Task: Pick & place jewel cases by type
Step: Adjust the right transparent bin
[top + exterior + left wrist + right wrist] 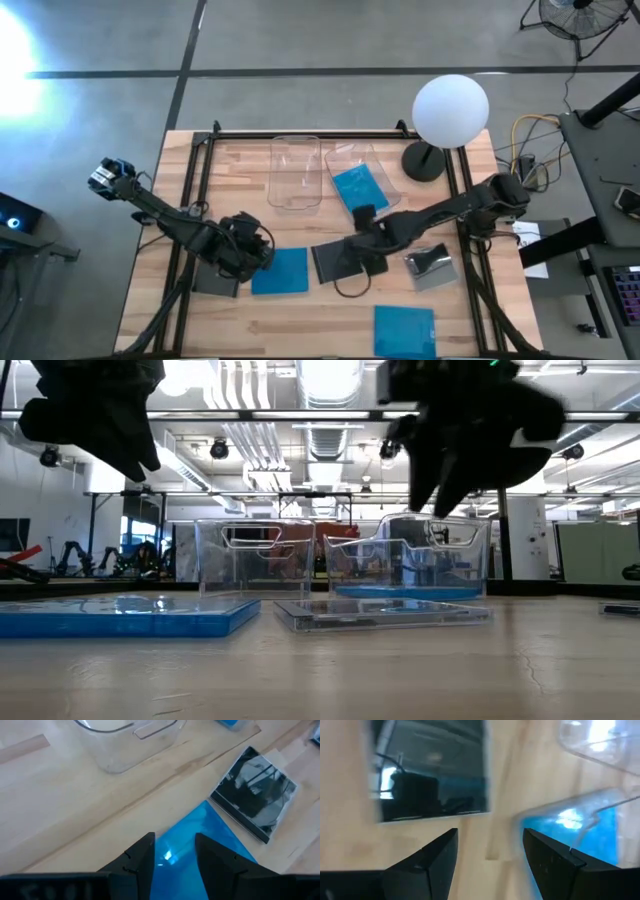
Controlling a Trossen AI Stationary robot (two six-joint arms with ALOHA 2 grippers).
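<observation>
My left gripper (260, 250) (175, 840) hovers open above a bright blue jewel case (280, 270) (210, 835) that lies flat on the table. A dark case (215, 282) lies under that arm. My right gripper (360, 225) (490, 835) is open too, raised between a dark case (345, 262) (430, 770) and the right clear bin (362, 165), which holds a blue case (358, 188) (575, 835). Another dark case (432, 265) and a blue case (405, 330) lie flat nearer the front. In the low view both grippers hang well above the tabletop.
A second clear bin (295, 172) stands left of the first, with nothing in it. A white globe lamp (450, 110) stands at the far right corner of the table. A thin cable loop (350, 287) hangs from my right arm by the middle dark case. Bare wood (300, 325) shows along the near edge.
</observation>
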